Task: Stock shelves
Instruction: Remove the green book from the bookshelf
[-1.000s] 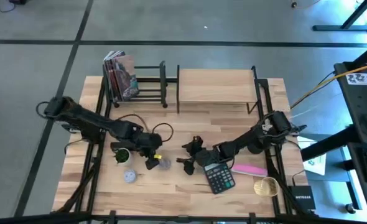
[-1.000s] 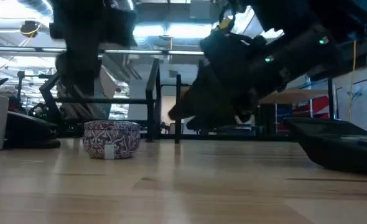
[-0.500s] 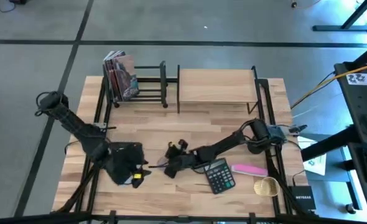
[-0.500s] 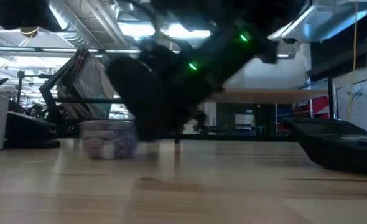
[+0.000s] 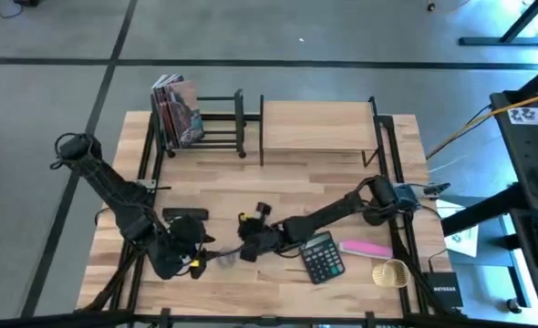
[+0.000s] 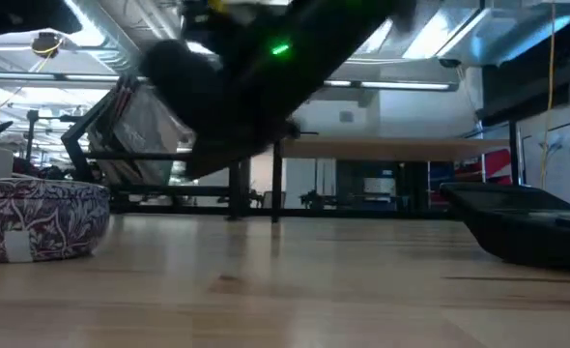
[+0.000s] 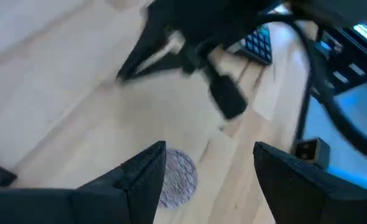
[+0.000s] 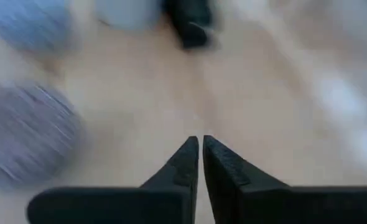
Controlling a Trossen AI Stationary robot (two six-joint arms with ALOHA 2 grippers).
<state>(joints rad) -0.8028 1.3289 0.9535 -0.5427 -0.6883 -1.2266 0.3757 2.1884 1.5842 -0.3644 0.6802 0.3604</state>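
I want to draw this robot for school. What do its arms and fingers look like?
Both arms are dark, nearly black, built of thick jointed sections. The left arm trails thin black cables, with a yellow patch near its gripper. The right arm has a silvery-blue part at one joint, and a small green light glows on an arm in the low view. Each arm ends in two black, pointed, wedge-shaped fingers.

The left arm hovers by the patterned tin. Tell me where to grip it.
Grip the tin across its round side wall, coming from straight above. It sits upright and low on the table, so fingers can drop either side at any angle. The left gripper is open beside it.
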